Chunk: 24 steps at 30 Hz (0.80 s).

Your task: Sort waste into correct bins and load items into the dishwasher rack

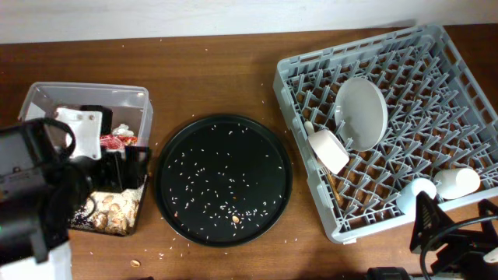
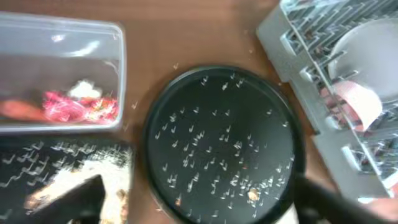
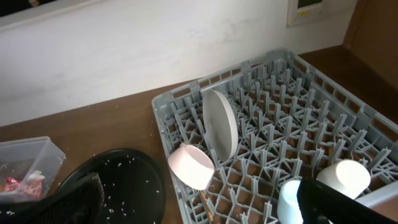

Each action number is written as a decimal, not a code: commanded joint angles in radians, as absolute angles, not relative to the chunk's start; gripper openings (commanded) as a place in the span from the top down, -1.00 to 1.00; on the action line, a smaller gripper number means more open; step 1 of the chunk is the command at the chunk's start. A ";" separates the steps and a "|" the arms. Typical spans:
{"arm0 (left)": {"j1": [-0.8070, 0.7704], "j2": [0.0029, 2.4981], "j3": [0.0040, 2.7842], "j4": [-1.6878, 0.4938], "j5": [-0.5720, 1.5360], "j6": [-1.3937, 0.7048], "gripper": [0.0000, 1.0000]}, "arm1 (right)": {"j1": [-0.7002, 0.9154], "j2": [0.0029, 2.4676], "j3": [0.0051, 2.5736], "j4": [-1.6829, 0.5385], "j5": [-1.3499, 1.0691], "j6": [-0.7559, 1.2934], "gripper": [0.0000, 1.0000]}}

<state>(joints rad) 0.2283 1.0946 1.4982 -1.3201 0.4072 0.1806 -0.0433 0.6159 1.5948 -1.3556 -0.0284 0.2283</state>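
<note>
The grey dishwasher rack (image 1: 436, 85) holds an upright pale plate (image 1: 362, 113), a tipped white bowl (image 1: 329, 150), two small cups (image 1: 416, 190) (image 1: 457, 183) and chopsticks (image 3: 204, 199). The clear tub (image 1: 85, 93) holds the red wrapper (image 2: 78, 107), white paper (image 2: 84, 89) and an orange stick (image 2: 18, 111). The shallow black tray (image 2: 37, 163) holds crumbly scraps (image 1: 117, 210). My left gripper (image 2: 199, 208) is open and empty over the clear tub and shallow tray. My right gripper (image 3: 205, 205) is open and empty at the rack's front corner. The fork is not clearly visible.
A large round black tray (image 1: 223, 179) with scattered rice grains lies between the bins and the rack. A few crumbs lie on the wooden table (image 1: 218, 74) near its front. A white wall runs along the table's back edge.
</note>
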 commanded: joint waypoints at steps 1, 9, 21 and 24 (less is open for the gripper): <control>0.205 1.063 1.607 -1.477 0.209 0.233 -0.99 | -0.046 0.613 1.597 -1.351 -0.030 0.225 -0.97; 0.205 1.008 1.607 -1.509 0.152 0.233 -0.99 | -0.046 0.613 1.594 -1.351 -0.030 0.225 -0.97; 0.205 1.008 1.607 -1.509 0.152 0.233 -0.99 | -0.046 0.328 1.011 -0.859 -0.130 0.213 -0.97; 0.205 1.008 1.607 -1.509 0.152 0.233 -0.99 | -0.046 0.216 0.718 -0.671 -0.276 0.164 -0.97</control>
<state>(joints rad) 0.2096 1.0103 1.5970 -1.5078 0.1585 0.2180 -0.0433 0.2783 0.8761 -0.7494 -0.1333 0.2092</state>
